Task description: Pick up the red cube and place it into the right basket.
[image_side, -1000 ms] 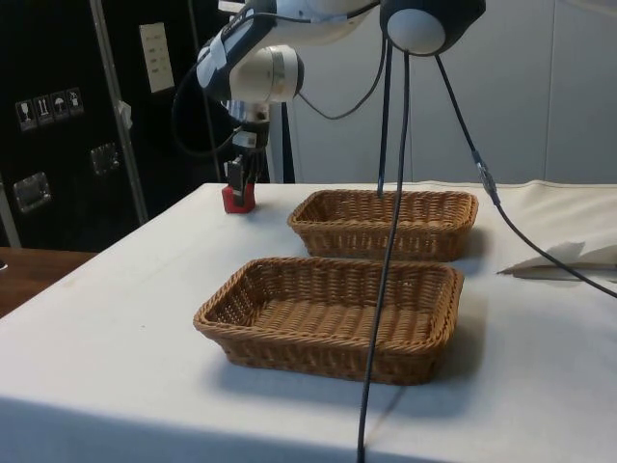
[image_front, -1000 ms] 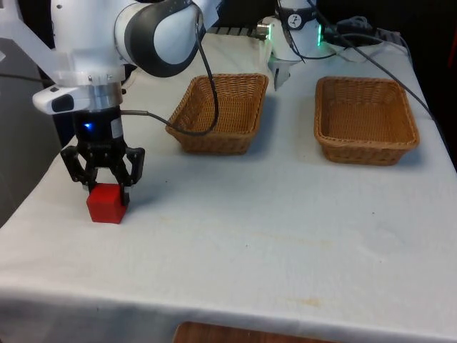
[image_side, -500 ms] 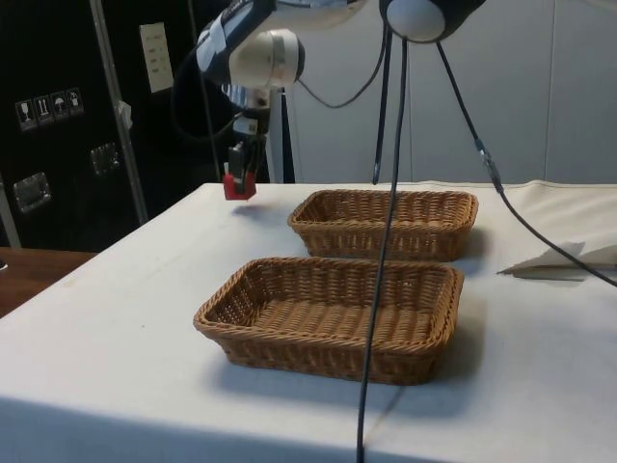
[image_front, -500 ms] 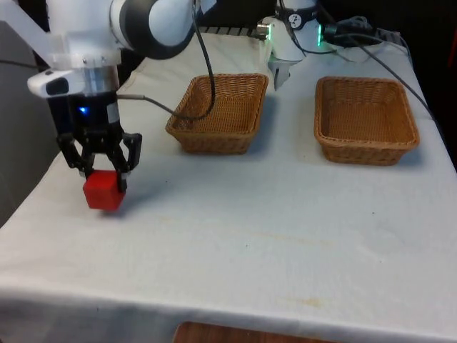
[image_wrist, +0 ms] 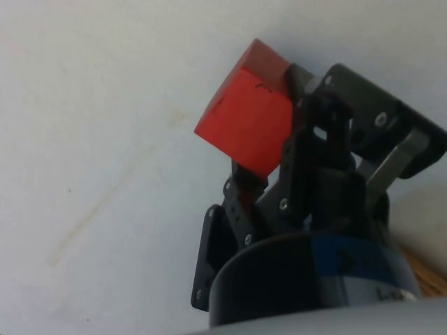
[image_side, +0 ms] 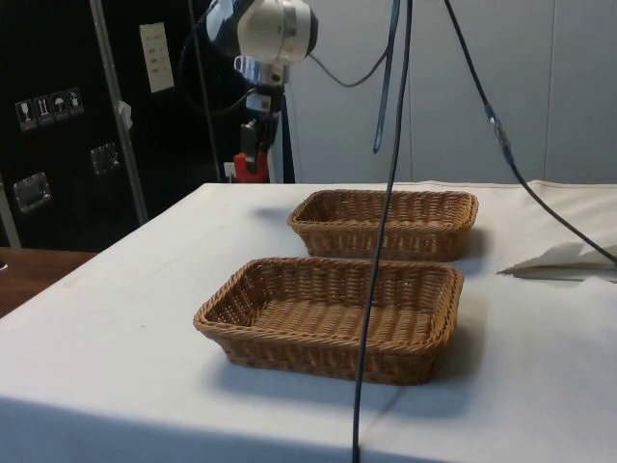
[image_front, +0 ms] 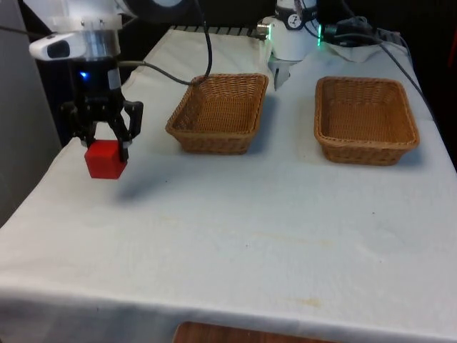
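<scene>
A red cube (image_front: 105,158) hangs in the air above the white cloth at the front view's left, its shadow on the cloth beneath. My black gripper (image_front: 102,146) is shut on the cube, with one finger on each side of it. In the side view the red cube (image_side: 250,168) is lifted well above the far end of the table, held by my gripper (image_side: 252,162). The wrist view shows the cube (image_wrist: 246,118) clamped between the fingers over bare cloth. The right basket (image_front: 365,119), brown wicker, sits at the front view's right, far from the cube.
A second wicker basket (image_front: 220,112) stands in the middle of the table, between the cube and the right basket. A black cable (image_front: 164,71) droops from the arm over its far-left corner. In the side view the two baskets (image_side: 333,313) lie one behind the other.
The gripper has risen with the red cube in it, from just above the cloth to well above it. The baskets have not moved.
</scene>
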Motion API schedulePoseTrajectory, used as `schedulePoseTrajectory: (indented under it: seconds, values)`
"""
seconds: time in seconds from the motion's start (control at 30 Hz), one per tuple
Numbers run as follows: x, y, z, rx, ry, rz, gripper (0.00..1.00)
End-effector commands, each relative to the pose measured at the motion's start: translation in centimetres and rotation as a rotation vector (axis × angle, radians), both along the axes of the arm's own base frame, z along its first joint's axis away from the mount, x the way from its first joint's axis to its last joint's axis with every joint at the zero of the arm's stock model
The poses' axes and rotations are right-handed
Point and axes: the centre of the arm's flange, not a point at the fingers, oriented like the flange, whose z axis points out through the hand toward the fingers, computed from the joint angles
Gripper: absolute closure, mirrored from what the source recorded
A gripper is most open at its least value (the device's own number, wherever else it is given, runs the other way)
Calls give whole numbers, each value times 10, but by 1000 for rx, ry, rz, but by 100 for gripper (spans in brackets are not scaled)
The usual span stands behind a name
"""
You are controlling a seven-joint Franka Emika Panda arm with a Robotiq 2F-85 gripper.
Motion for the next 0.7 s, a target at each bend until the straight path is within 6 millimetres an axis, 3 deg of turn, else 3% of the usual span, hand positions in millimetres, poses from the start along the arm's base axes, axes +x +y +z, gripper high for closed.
schedulePoseTrajectory:
  seconds: [0.0, 0.3, 0.67]
  values:
    - [-2, 0, 2, -1, -1, 1, 99]
    - [-23, 0, 26, -25, -17, 6, 99]
    - [-41, 3, 40, -24, -36, 10, 99]
